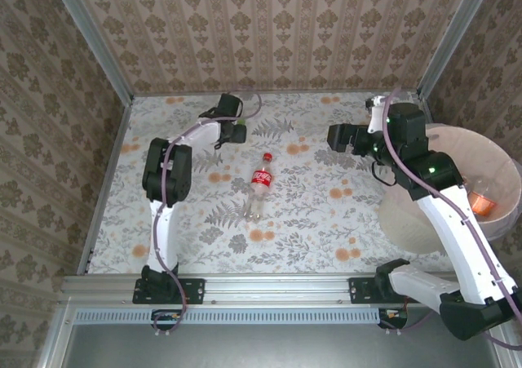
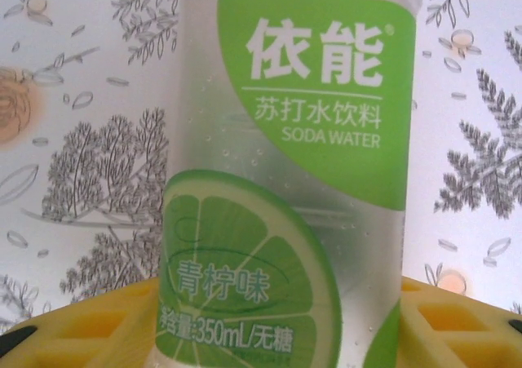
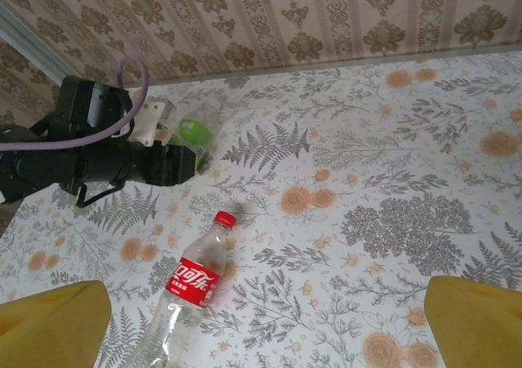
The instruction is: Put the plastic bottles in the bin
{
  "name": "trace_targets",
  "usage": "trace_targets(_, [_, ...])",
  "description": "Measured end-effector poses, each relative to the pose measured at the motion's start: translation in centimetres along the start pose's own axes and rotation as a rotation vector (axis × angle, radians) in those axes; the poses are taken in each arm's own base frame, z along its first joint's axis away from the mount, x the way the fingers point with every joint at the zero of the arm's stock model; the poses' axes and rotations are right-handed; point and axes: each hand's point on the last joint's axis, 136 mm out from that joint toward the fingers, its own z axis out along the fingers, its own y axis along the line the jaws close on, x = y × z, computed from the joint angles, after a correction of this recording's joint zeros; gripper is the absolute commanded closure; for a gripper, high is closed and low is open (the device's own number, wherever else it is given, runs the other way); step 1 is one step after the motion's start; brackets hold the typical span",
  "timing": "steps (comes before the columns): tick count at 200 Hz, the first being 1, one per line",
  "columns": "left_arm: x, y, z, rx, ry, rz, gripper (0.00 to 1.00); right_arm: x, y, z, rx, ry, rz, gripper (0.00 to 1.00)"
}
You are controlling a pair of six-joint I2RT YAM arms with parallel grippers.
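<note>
A clear plastic bottle with a green lime label [image 2: 294, 180] lies on the floral table toward the back, left of centre. It sits between the yellow fingers [image 2: 98, 327] of my left gripper [image 1: 235, 131], which press on both its sides. The same bottle [image 3: 194, 131] shows at that gripper's tip in the right wrist view. A Coca-Cola bottle [image 1: 259, 186] with a red cap lies on its side mid-table, also visible as the red-labelled bottle [image 3: 192, 282]. My right gripper [image 3: 265, 335] hangs open above the table, right of the Coca-Cola bottle. The pale bin [image 1: 408, 221] stands at the right.
Something orange [image 1: 483, 203] lies inside the bin. Patterned walls close the table at the back and sides. My right arm [image 1: 424, 168] reaches over the bin's near rim. Metal rails run along the near edge [image 1: 269, 285].
</note>
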Motion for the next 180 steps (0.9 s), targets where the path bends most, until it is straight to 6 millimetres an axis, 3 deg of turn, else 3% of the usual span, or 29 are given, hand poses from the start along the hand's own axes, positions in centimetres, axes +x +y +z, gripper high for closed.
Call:
trace_targets(25, [0.7,0.0,-2.2,0.026,-0.019,-0.024,0.53,-0.1,0.6,1.0,-0.020,0.002,-0.004,0.00])
trace_targets(53, [0.6,-1.2,-6.5,0.143,-0.098,-0.068,0.53,-0.2,2.0,2.5,-0.065,0.007,-0.004,0.00])
trace_targets(106, [0.1,-5.2,-15.8,0.426,-0.316,-0.064,0.54,-0.4,4.0,7.6,-0.137,0.035,0.114,0.00])
trace_targets(131, [0.4,-8.3,-19.7,0.522,-0.385,0.007,0.54,-0.2,5.6,10.2,-0.210,0.073,0.179,0.00])
trace_targets(180, [1.5,-12.3,-25.5,0.617,-0.488,0.156,0.54,-1.1,9.5,12.3,-0.367,0.094,0.249,0.00])
